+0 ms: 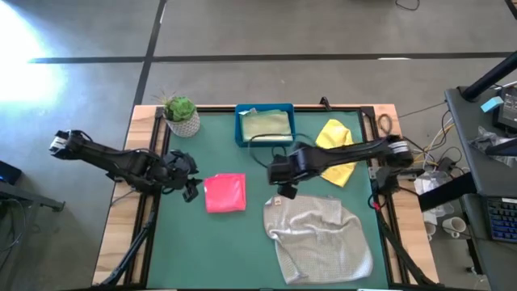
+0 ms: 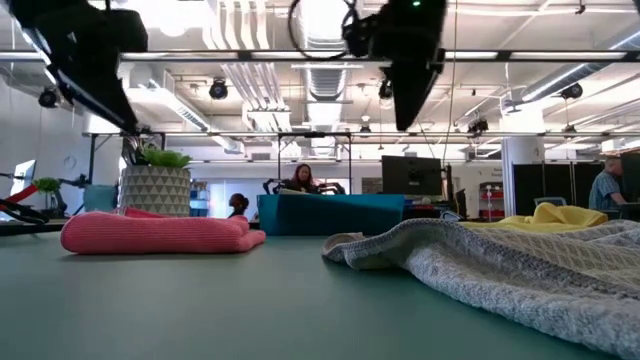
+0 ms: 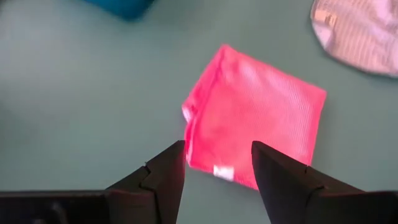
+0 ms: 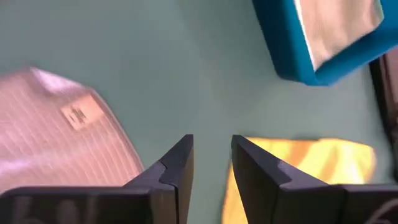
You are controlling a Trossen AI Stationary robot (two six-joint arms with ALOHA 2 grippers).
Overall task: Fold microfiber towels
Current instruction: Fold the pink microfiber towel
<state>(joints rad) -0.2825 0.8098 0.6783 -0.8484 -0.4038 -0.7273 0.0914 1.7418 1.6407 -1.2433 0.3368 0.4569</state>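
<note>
A folded hot pink towel (image 1: 225, 193) lies flat on the green table, left of centre; it also shows in the low view (image 2: 155, 233) and the left wrist view (image 3: 255, 118). A larger light grey towel (image 1: 317, 236) lies crumpled at the near right, also in the low view (image 2: 500, 270). A yellow towel (image 1: 338, 150) lies bunched at the far right, partly under my right arm. An olive green towel (image 1: 265, 125) lies in the blue tray (image 1: 240, 129). My left gripper (image 1: 191, 191) is open, just left of the pink towel and above it (image 3: 217, 163). My right gripper (image 1: 284, 191) is open above the grey towel's far corner (image 4: 211, 155).
A small potted plant (image 1: 181, 115) stands at the far left corner, next to the blue tray. Bare green table lies at the near left and between the pink and grey towels. Cables and desks stand off the table's right side.
</note>
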